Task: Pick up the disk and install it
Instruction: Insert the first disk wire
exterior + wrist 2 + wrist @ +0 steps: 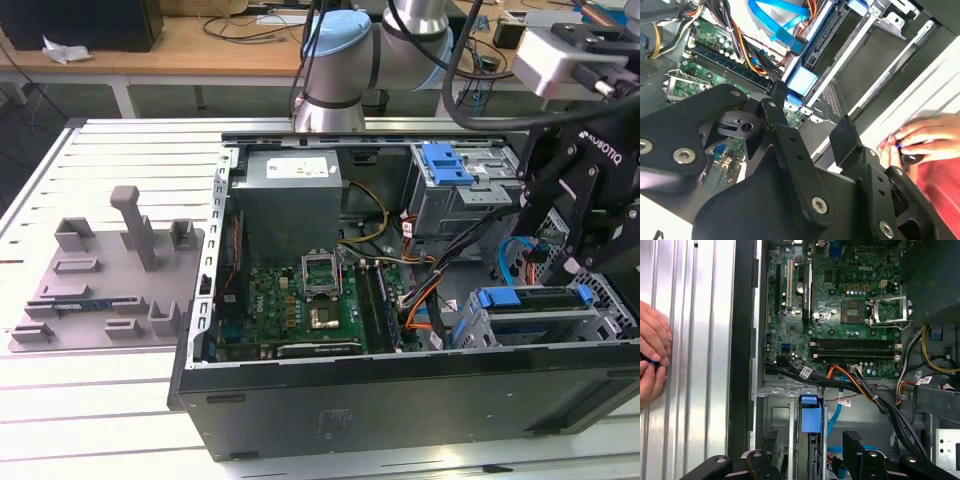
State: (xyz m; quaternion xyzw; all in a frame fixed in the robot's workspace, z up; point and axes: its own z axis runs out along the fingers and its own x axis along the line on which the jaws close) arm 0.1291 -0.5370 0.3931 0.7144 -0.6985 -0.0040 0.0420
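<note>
Exterior view first: open computer case lying on the slatted bench, with the arm reaching over from the back and bending down at the exterior view's right. The tool hangs just above the lower drive cage. The disk sits in that cage directly below the tool, long axis running side to side across the view, blue ends showing. Hard to say whether it's seated all the way.

Second wrist view: tool is spread wide, with one finger on each side of the disk at its pale blue end. Can't tell if either finger is touching it. A person's hand rests on the bench outside the case.

First wrist view: the camera looks straight down into the case, so the wrist looks to be pointing down. The tool is spread here too, straddling the disk, which lies dead centre between the fingers. The motherboard is just beyond it.
</note>
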